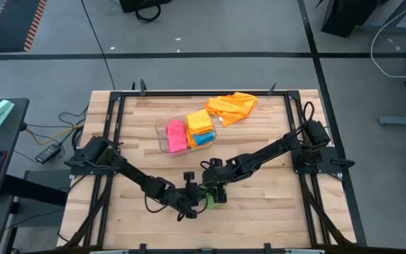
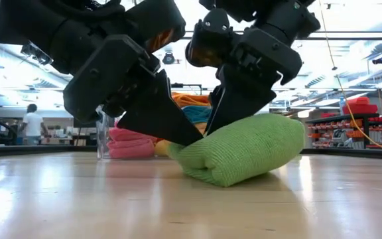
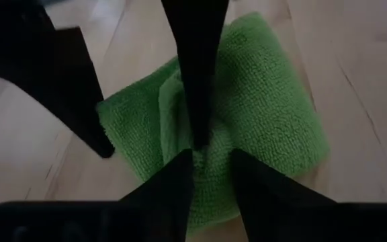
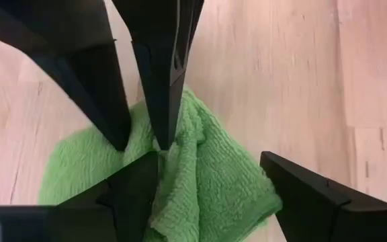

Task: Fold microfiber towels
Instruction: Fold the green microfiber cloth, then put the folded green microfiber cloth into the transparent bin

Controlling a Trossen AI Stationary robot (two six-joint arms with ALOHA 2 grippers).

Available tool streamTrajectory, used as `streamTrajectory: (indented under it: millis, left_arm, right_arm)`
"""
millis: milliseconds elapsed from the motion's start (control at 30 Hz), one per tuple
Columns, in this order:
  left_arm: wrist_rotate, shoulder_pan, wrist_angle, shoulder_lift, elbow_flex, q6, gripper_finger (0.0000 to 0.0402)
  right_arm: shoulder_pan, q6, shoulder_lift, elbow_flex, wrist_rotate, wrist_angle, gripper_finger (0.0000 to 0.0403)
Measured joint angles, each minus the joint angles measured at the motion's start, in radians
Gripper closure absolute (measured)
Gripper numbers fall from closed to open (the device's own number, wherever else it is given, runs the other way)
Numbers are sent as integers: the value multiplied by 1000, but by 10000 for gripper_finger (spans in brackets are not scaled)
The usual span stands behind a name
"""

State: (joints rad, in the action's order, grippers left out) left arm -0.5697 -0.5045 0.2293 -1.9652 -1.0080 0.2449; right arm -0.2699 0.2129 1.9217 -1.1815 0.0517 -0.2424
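I see both grippers meeting over the green towel [image 2: 244, 149], which lies folded into a thick bundle on the wooden table [image 1: 273, 204], near the front edge and about in the middle.

The left gripper [image 3: 210, 168] comes down on the towel from the left side. Its 2 fingers stand a little apart, with a ridge of green cloth showing in the narrow gap between them; I cannot tell if they pinch this cloth or only rest on it.

The right gripper [image 4: 210, 168] comes from the right side. Its fingers are spread wide: one finger touches the towel close to the left gripper's fingers, the other one stands beside the towel's edge over bare wood. It grips nothing.

Farther back on the table is the clear bin [image 1: 162, 134], with a pink towel [image 1: 177, 135], a yellow towel [image 1: 199, 120] and a blue towel [image 1: 203, 138] in it. An orange towel [image 1: 232, 106] lies crumpled just behind the bin, near the back edge
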Motion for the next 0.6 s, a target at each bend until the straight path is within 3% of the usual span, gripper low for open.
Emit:
streamTrajectory:
  millis: [300, 600]
  left_arm:
    - [-4, 0, 2, 0, 0, -1, 303]
    - [-10, 3, 12, 0, 0, -2, 304]
  right_arm:
    - [0, 5, -114, -41, 38, -181, 132]
    - [-113, -16, -185, 117, 29, 158, 132]
